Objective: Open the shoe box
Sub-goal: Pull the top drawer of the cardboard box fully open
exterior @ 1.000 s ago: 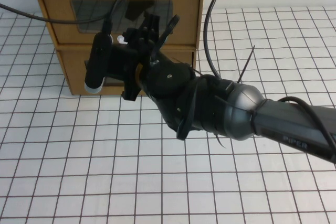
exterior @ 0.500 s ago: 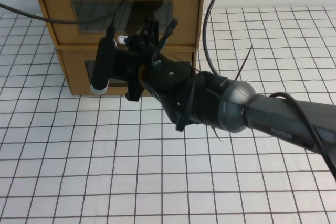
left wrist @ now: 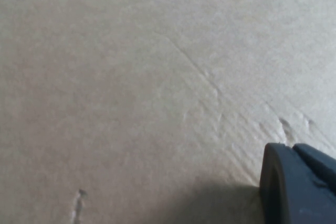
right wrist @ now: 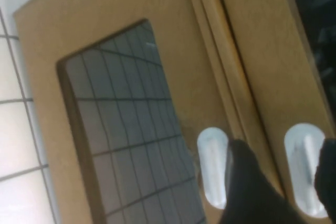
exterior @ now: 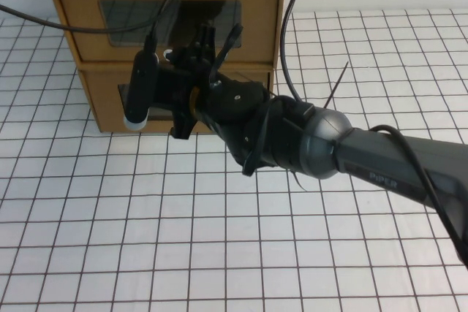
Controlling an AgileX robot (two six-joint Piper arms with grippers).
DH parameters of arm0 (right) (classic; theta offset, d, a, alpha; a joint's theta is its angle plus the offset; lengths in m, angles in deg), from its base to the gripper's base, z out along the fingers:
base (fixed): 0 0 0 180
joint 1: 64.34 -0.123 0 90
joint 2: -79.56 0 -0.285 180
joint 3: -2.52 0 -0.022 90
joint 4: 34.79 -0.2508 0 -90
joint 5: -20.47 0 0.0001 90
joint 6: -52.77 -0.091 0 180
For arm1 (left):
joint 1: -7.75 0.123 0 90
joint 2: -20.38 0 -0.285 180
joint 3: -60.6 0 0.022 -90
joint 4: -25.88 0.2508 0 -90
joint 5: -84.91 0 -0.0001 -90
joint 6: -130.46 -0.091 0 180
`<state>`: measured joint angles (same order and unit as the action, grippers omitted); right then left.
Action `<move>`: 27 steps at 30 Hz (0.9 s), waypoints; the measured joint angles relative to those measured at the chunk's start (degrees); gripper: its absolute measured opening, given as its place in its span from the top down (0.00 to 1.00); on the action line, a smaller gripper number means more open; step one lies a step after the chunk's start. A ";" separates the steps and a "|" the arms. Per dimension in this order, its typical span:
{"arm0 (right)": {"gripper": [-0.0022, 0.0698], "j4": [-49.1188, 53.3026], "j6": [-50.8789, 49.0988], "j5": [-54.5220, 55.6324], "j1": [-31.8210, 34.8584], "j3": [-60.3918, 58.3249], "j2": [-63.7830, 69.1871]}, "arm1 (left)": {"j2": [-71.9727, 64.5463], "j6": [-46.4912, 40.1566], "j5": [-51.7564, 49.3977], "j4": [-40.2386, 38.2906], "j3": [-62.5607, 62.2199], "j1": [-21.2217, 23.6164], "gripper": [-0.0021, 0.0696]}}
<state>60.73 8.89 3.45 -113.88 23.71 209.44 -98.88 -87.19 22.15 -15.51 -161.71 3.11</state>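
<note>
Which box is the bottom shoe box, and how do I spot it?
On the white checked table, find the brown cardboard stack at the far left, where the open right gripper reaches; the left gripper sits against plain cardboard. The bottom shoe box is the one touching the table, half hidden behind the arm; the top box sits on it.

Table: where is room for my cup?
On the table, the near strip this side of the right arm is free, as is the far right beside the box. Crowded: the box front, where the right gripper stands, jaws open. The left gripper is over the box top.
</note>
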 joint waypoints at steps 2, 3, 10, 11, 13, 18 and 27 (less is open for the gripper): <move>0.60 0.00 0.00 0.00 0.57 0.79 0.72 | 0.00 0.00 0.00 0.00 0.00 0.00 0.97; 0.60 0.00 0.00 0.00 0.69 1.14 1.01 | 0.00 0.00 0.00 0.00 0.00 0.00 0.97; 0.60 0.14 0.00 0.51 0.82 2.99 2.20 | 0.00 0.00 -0.12 0.00 -0.10 0.00 0.97; 0.60 0.26 0.00 0.51 0.82 3.04 2.29 | 0.00 0.00 -0.12 0.00 -0.10 0.00 0.97; 0.61 0.26 0.21 0.51 0.82 3.13 2.43 | 0.00 0.00 -0.25 0.00 -0.10 0.00 0.97; 0.68 0.64 1.72 -0.17 0.82 3.16 2.42 | 0.00 0.00 -0.38 0.00 -0.10 0.00 0.97; 0.73 0.76 8.72 -2.57 0.60 3.16 2.54 | 0.00 0.00 -0.62 -0.11 -0.10 0.00 0.97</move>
<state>61.49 17.62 0.88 -113.28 26.87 211.98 -98.88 -87.19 21.53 -15.62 -161.81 3.11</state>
